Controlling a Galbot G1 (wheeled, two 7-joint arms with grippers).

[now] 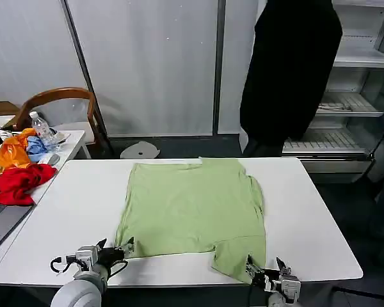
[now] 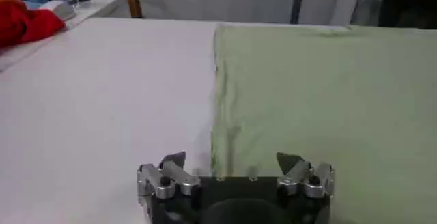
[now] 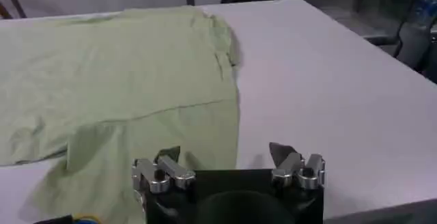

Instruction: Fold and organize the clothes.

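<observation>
The T-shirt (image 1: 195, 211) lay flat, print hidden, across the middle of the table (image 1: 320, 236), while the left pincer (image 1: 123, 249) and right pincer (image 1: 264, 272), both apart, flanked its near-edge corners, seemingly ready for folding.

Your left gripper (image 1: 115, 251) sits low at the near left, fingers (image 2: 172, 162) spread wide and pointing forward, wrist tilted downward. Your right gripper (image 1: 264, 265) sits low at the near right, its fingers (image 3: 281, 153) parted just as wide, aimed forward too. Both arms reach in from the near edge, holding nothing.
</observation>
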